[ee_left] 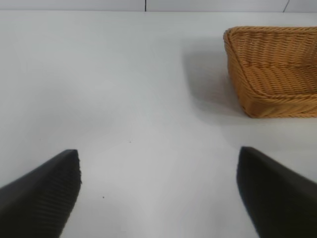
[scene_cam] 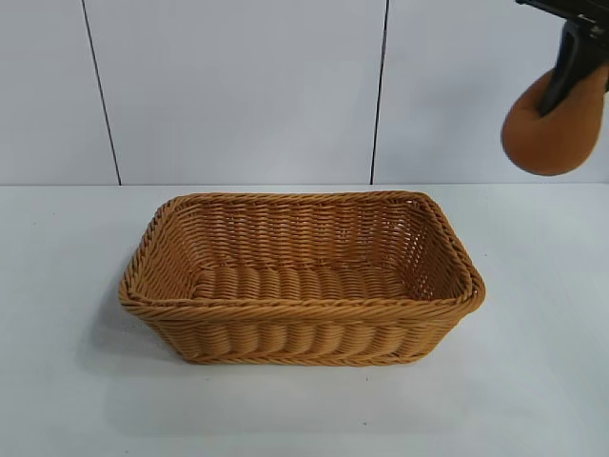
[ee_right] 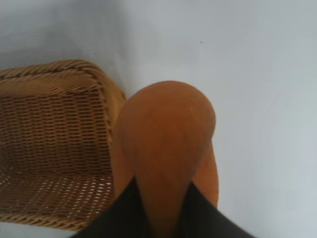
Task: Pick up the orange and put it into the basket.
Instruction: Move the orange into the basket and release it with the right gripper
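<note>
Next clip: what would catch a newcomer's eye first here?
The orange hangs high at the exterior view's upper right, pinched in the right claw, well above the table and off to the basket's right. Below, the big wicker basket sits mid-table, nothing in it. The left claw hangs open over bare table.

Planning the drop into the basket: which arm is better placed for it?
Right. The right gripper already holds the orange up beside the basket; the left gripper hangs open over bare table.
</note>
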Tool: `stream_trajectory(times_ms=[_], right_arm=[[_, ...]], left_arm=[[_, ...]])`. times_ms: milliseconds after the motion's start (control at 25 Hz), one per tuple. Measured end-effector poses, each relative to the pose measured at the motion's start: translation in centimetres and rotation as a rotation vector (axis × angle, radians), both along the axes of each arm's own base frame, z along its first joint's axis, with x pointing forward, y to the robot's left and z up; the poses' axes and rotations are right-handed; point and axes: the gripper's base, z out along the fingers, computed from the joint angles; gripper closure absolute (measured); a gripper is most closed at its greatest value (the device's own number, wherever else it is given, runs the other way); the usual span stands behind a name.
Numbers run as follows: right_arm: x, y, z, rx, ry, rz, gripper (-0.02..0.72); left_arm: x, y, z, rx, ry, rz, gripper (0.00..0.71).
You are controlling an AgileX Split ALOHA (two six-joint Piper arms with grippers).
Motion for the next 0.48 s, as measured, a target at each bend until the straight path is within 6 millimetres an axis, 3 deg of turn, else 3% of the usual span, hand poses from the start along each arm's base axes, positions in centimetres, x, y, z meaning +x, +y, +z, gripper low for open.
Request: stream_trajectory(times_ms=[240,360,480], right_arm=[[-1.6,8.9,0.4,0.056,-0.092,0.168,0.669],[-2.9,12.2,0.5,0.076,-0.118,0.234,0.669],[-3.6,14.3,0.3,0.079,-0.141,0.272,0.669]], left_arm=[[0.0,0.0,0.0,0.0,0.0,0.0,0.098],[0.0,0.0,0.0,0.0,0.0,0.0,0.098],[0.0,0.0,0.0,0.0,0.0,0.0,0.098]])
